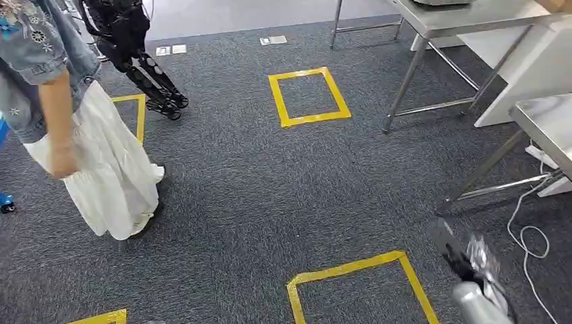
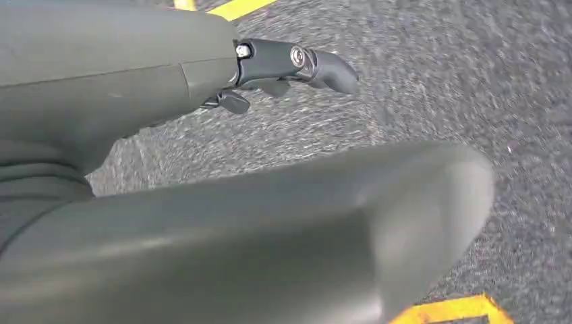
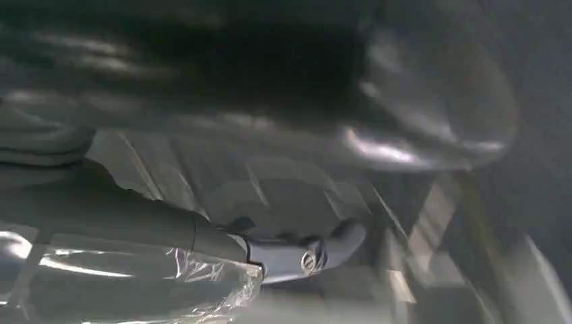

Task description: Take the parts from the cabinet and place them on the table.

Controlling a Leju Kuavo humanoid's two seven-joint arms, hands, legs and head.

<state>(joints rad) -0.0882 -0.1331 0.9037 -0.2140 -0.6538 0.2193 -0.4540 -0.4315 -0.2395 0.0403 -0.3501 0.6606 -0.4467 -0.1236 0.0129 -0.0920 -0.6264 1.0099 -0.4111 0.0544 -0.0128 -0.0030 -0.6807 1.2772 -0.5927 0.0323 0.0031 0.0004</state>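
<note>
My right hand [image 1: 470, 268] hangs low at the right over the carpet and holds nothing; the arm is wrapped in clear crinkled plastic [image 1: 483, 252]. The right wrist view is blurred; there the plastic wrap [image 3: 141, 287] lies against the grey hand [image 3: 290, 255], whose grey fingers reach out past it. My left hand [image 2: 135, 81] hangs above the grey carpet with its fingers [image 2: 297, 62] stretched out and nothing in it. A steel table [image 1: 472, 19] stands at the far right, and the corner of a second one [image 1: 550, 125] is nearer.
A person in a denim jacket and white skirt [image 1: 108, 169] stands at the left. Another robot's dark legs [image 1: 145, 64] are behind. Yellow tape squares [image 1: 309, 96] mark the carpet. White cable [image 1: 529, 236] lies under the near table.
</note>
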